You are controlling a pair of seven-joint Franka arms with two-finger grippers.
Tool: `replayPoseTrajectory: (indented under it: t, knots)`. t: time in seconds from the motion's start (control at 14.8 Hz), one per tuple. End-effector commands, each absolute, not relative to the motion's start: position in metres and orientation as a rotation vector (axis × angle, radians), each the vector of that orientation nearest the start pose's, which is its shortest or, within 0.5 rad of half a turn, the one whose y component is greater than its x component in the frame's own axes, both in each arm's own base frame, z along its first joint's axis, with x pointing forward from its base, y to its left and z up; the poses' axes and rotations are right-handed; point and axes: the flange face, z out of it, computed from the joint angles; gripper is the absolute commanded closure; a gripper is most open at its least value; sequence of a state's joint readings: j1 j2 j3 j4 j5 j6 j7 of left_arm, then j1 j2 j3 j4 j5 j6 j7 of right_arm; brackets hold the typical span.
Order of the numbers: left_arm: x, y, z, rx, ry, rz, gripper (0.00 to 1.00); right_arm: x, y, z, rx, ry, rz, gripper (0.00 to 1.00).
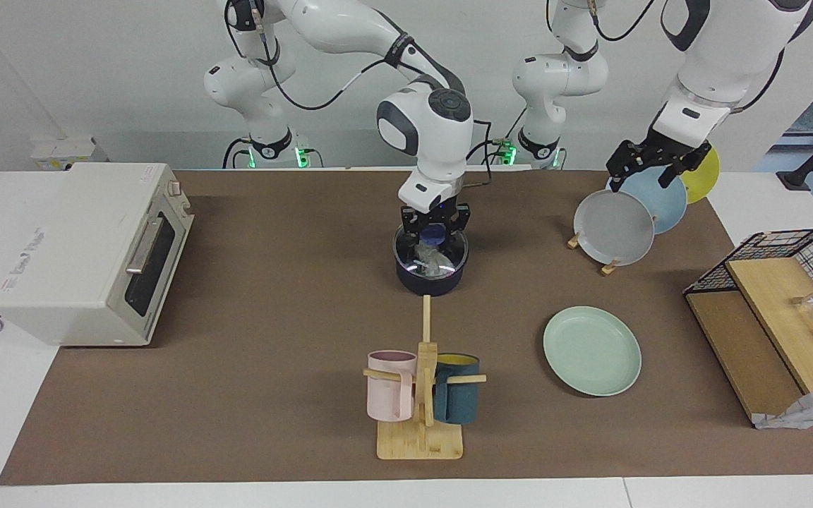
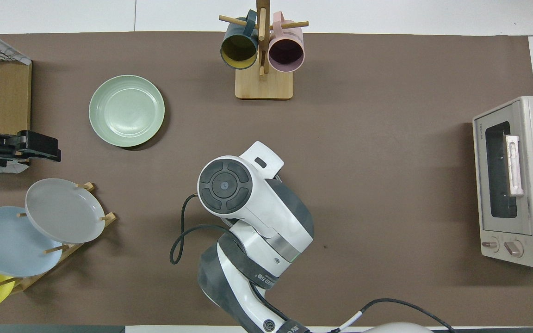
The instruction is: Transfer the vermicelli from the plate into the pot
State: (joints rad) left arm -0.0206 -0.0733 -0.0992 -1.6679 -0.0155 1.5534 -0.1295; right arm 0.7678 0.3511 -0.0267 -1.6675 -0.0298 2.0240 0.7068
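The plate (image 1: 592,351) lies bare on the worktop (image 1: 272,317), toward the left arm's end and farther from the robots than the pot (image 1: 430,264). No noodles are left on it in either view.

The vermicelli (image 1: 429,259) shows as a pale tangle inside the pot, which sits mid-worktop, nearer to the robots than the mug stand (image 1: 420,395). Whether that tangle is one bundle or both, I cannot tell.

The right hand (image 1: 434,227) is straight over the pot's mouth, its fingers holding the knob of the pot's glass lid. They are closed on it, but I cannot make out whether any strands hang from them (the overhead view is no help, since the arm covers the pot entirely).

The left hand (image 1: 650,164) waits up over the plate rack (image 1: 615,227), its fingers spread and holding nothing.

My judgement: the transfer looks done or very nearly so. With the plate cleared, what remains at most is for the right hand to let go and lift clear of the pot.
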Motion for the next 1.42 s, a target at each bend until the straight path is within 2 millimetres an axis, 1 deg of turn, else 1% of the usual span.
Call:
replayPoseTrajectory:
  t: [0.0, 0.07, 0.2, 0.27, 0.34, 0.41, 0.47, 0.68, 0.75, 0.88, 0.95, 1.02, 1.08, 1.15, 1.22, 1.29, 1.36]
  knots:
    - [0.519, -0.064, 0.614, -3.12, 0.006, 0.089, 0.0, 0.49, 0.434, 0.397, -3.172, -0.045, -0.063, 0.0]
    - [0.519, -0.064, 0.615, -3.121, 0.006, 0.084, 0.0, 0.496, 0.429, 0.402, -3.169, -0.03, -0.069, 0.0]
    - [0.519, -0.065, 0.615, -3.121, 0.006, 0.084, 0.0, 0.522, 0.405, 0.421, -3.158, 0.044, -0.092, 0.0]
    - [0.52, -0.065, 0.615, -3.121, 0.009, 0.084, 0.0, 0.533, 0.391, 0.435, -3.154, 0.083, -0.09, 0.0]
    - [0.519, -0.065, 0.617, -3.121, 0.009, 0.081, 0.0, 0.546, 0.372, 0.452, -3.158, 0.111, -0.08, 0.0]
    - [0.519, -0.065, 0.617, -3.121, 0.009, 0.081, 0.0, 0.552, 0.355, 0.471, -3.17, 0.083, -0.057, 0.0]
    - [0.519, -0.064, 0.617, -3.121, 0.006, 0.081, 0.0, 0.558, 0.333, 0.489, -3.177, 0.04, -0.039, 0.0]
    - [0.52, -0.063, 0.618, -3.123, -0.006, 0.067, 0.0, 0.567, 0.253, 0.541, -3.182, -0.004, -0.008, 0.0]
    - [0.521, -0.061, 0.618, -3.123, -0.006, 0.065, 0.0, 0.564, 0.228, 0.559, -3.18, -0.023, 0.007, 0.0]
    - [0.521, -0.062, 0.618, -3.123, -0.008, 0.06, 0.0, 0.553, 0.189, 0.586, -3.182, -0.056, 0.045, 0.0]
    - [0.521, -0.062, 0.618, -3.123, -0.006, 0.06, 0.0, 0.547, 0.174, 0.595, -3.184, -0.074, 0.063, 0.0]
    - [0.52, -0.059, 0.617, -3.122, -0.018, 0.072, 0.0, 0.543, 0.157, 0.598, -3.187, -0.078, 0.108, 0.0]
    - [0.519, -0.059, 0.616, -3.121, -0.02, 0.086, 0.0, 0.54, 0.132, 0.597, -3.188, -0.104, 0.152, 0.0]
    - [0.52, -0.058, 0.617, -3.121, -0.025, 0.079, 0.0, 0.536, 0.117, 0.593, -3.18, -0.16, 0.178, 0.0]
    - [0.52, -0.058, 0.617, -3.122, -0.025, 0.072, 0.0, 0.531, 0.095, 0.593, -3.174, -0.168, 0.186, 0.0]
    - [0.52, -0.057, 0.617, -3.122, -0.027, 0.074, 0.0, 0.525, 0.081, 0.593, -3.173, -0.159, 0.196, 0.0]
    - [0.519, -0.057, 0.616, -3.121, -0.027, 0.086, 0.0, 0.521, 0.073, 0.588, -3.171, -0.154, 0.212, 0.0]
